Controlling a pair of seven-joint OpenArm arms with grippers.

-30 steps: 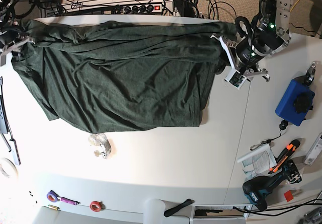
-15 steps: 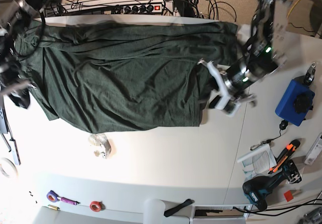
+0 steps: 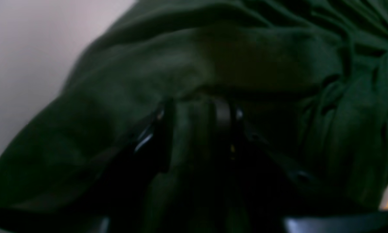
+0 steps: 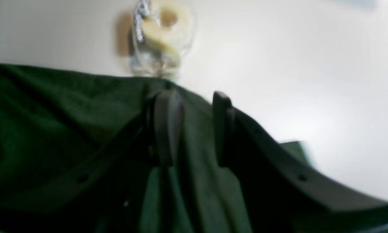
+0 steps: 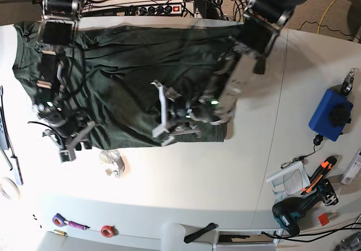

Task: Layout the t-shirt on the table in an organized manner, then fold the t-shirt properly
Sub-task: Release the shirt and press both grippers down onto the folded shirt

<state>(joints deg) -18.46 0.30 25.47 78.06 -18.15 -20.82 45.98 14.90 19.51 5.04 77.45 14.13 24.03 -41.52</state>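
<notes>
The dark green t-shirt lies wrinkled across the far half of the white table. My left gripper reaches in over the shirt's lower middle. In the left wrist view, the left gripper is empty, its dark fingers parted above the t-shirt. My right gripper is at the shirt's lower left edge. Seen from the right wrist, the right gripper is part open, with the t-shirt seen between its fingers.
A clear crumpled wrapper with tape lies just in front of the shirt's hem, also seen as the wrapper. A blue box, papers and a drill crowd the right side. Tape rolls sit at the front left.
Both arms left the shirt's outer top corners. The left swung toward the shirt's lower middle and its jaws narrowed. The right came down to the lower left hem.
</notes>
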